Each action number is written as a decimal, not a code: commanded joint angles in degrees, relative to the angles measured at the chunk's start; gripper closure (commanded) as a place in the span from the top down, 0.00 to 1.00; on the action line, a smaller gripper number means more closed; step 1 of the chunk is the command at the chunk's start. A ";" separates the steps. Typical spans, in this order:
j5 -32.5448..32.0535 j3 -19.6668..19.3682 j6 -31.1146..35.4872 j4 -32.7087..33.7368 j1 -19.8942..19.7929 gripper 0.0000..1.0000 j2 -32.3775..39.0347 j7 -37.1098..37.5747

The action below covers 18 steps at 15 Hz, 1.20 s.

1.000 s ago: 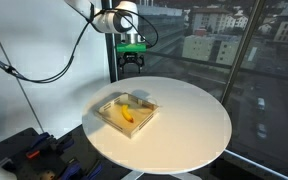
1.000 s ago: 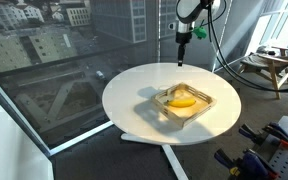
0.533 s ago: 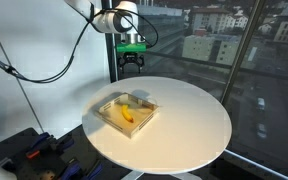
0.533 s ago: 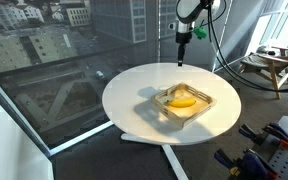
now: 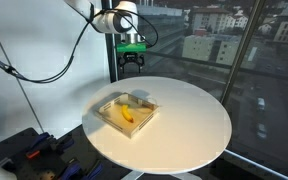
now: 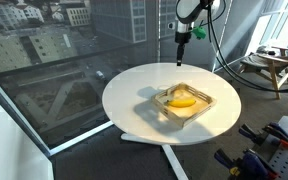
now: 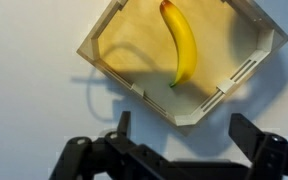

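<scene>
A yellow banana (image 7: 180, 42) lies alone in a shallow square wooden tray (image 7: 114, 78) on the round white table (image 5: 189, 115). Both exterior views show the tray (image 5: 146, 122) (image 6: 210, 102) and banana (image 5: 127, 114) (image 6: 184, 101) near the table's middle. My gripper (image 7: 184, 135) hangs high above the table's far edge, well clear of the tray, its black fingers spread open with nothing between them. In both exterior views the gripper (image 5: 132, 65) (image 6: 182, 58) points straight down.
Large windows with a city view stand behind the table. A black cable (image 5: 59, 70) loops from the arm. Tools and clutter (image 5: 39, 155) lie on a raised work surface beside the table; a wooden chair (image 6: 274, 65) stands further off.
</scene>
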 commanded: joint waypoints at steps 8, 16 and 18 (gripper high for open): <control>2.95 2.08 6.41 -0.30 -1.97 1.00 -0.21 -2.75; 7.47 2.95 7.36 -2.74 -3.89 1.00 -0.02 -8.33; 7.28 2.85 7.70 -3.29 -4.04 1.00 0.22 -8.80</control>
